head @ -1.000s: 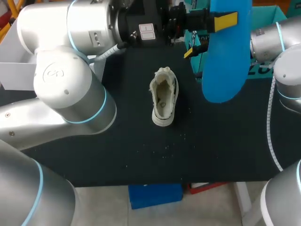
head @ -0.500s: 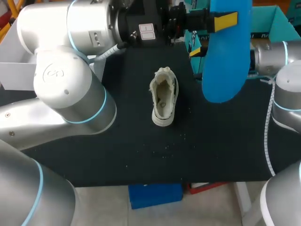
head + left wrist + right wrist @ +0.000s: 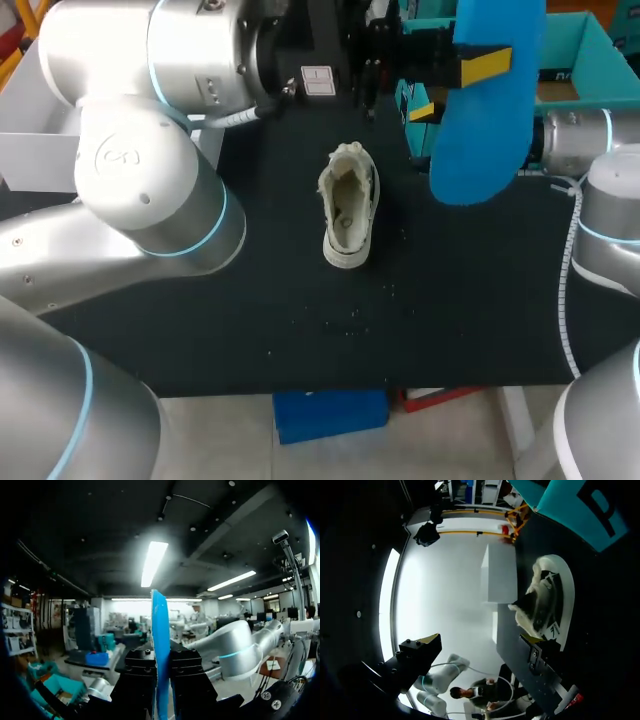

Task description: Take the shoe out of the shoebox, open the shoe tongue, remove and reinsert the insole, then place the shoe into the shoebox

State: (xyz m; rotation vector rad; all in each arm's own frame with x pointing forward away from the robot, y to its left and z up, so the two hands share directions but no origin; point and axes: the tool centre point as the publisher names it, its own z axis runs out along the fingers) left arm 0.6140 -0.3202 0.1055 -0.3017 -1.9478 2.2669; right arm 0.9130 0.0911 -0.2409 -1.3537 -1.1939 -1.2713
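Observation:
The white shoe [image 3: 348,215] lies on the black table with its opening upward and no insole inside. High above the table's back, my left gripper [image 3: 452,86] is shut on the blue insole [image 3: 485,120], which hangs down from it. The left wrist view shows the insole [image 3: 161,650] edge-on, pinched between the black fingers [image 3: 140,680]. My right arm [image 3: 600,180] comes in at the right, its gripper hidden behind the insole. In the right wrist view my right gripper [image 3: 480,642] is wide open and holds nothing, with the shoe [image 3: 547,605] just beyond one fingertip [image 3: 532,639].
The teal shoebox [image 3: 585,40] stands open at the back right, also seen as the shoebox [image 3: 580,505] beyond the shoe. A white bin [image 3: 25,140] sits at the table's left edge. Small crumbs lie on the table in front of the shoe.
My left gripper has shifted the insole slightly to the right. My right gripper has barely moved and stays by the shoebox. The shoe has stayed put.

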